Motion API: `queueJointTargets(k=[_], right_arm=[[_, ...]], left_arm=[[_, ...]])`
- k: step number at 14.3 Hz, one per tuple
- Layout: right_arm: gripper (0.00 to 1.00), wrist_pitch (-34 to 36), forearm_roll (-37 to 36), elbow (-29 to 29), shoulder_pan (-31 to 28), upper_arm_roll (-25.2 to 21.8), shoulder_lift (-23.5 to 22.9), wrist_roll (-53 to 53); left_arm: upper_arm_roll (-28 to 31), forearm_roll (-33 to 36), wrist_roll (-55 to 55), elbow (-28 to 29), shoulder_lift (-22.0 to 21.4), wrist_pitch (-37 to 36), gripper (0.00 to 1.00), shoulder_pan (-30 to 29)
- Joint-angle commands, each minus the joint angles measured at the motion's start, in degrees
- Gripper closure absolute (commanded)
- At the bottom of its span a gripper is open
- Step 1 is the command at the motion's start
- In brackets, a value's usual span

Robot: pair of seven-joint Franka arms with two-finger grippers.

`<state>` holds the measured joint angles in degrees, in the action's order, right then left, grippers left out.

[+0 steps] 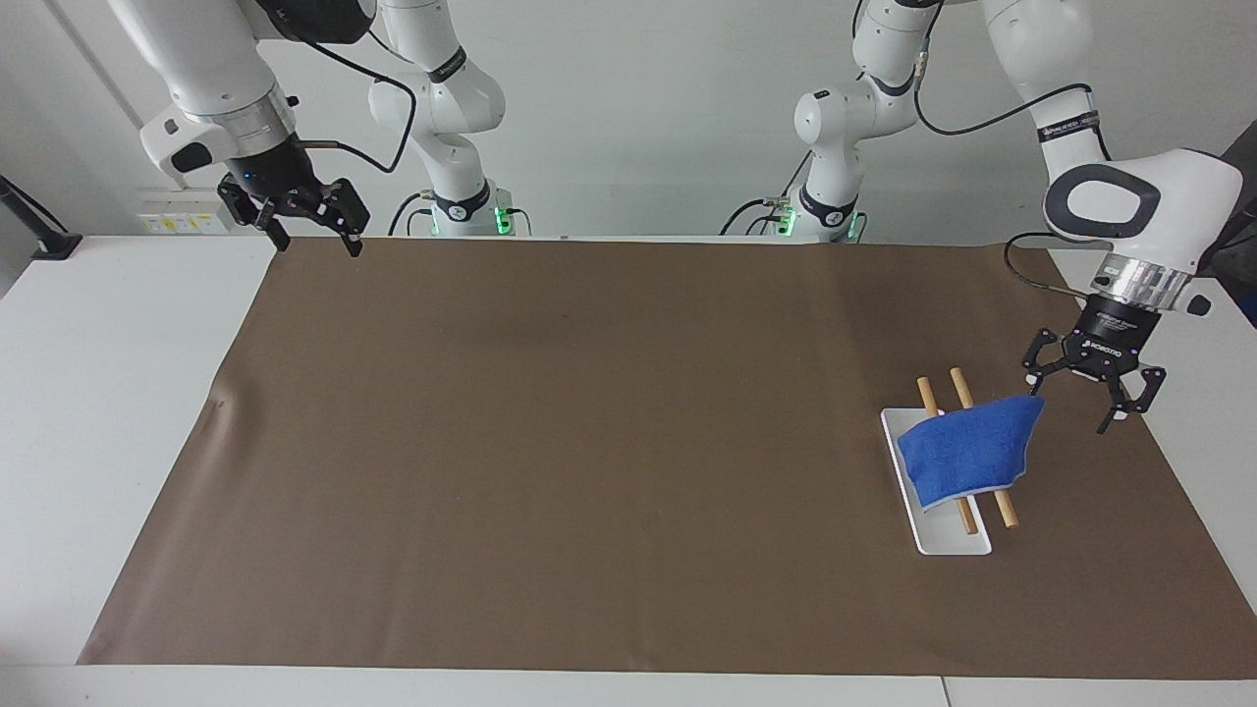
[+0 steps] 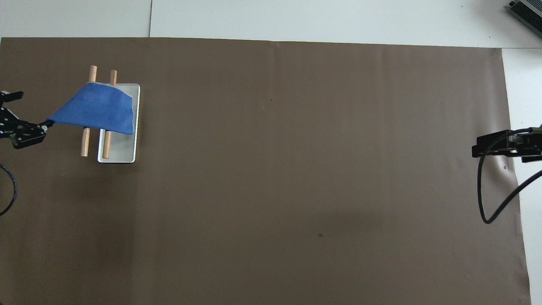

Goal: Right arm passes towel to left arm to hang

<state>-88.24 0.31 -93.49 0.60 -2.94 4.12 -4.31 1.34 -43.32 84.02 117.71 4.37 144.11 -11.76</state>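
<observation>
The blue towel hangs over two wooden rods of a rack with a white base, at the left arm's end of the table. One pulled-out corner of the towel points at my left gripper. That gripper hovers beside the rack, open, its fingers spread on either side of the corner and gripping nothing. My right gripper hangs open and holds nothing, above the middle of the mat's edge at the right arm's end, where the right arm waits.
A large brown mat covers most of the white table. A grey box sits at the table's corner farthest from the robots at the right arm's end. A black cable loops down from the right arm.
</observation>
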Motion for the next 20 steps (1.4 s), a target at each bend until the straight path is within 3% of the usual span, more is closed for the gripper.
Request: queueJointTargets(k=[1,7,12,20], right_arm=[[0.00,-1.1,-0.6,-0.7,-0.2,0.3,0.4,1.1],[0.00,-1.1,-0.3,-0.8,-0.2,0.3,0.4,1.2],[0.00,-1.3,-0.3,-0.9,0.0,0.3,0.5,0.5],[0.00,-2.0,0.5,-0.8,0.0,0.3,0.4,-2.6]], left_arm=[[-0.4,2.5,-0.8,-2.5,0.4,-2.9,0.00,-1.1],[-0.4,10.5,-1.3,-7.7,1.8,-8.1,0.00,-2.7],[-0.5,22.2,-2.5,-14.1,1.6,-14.9,0.00,-1.4],[-1.0,35.3,-8.1,-14.9,-5.4,-26.1,0.00,11.6]])
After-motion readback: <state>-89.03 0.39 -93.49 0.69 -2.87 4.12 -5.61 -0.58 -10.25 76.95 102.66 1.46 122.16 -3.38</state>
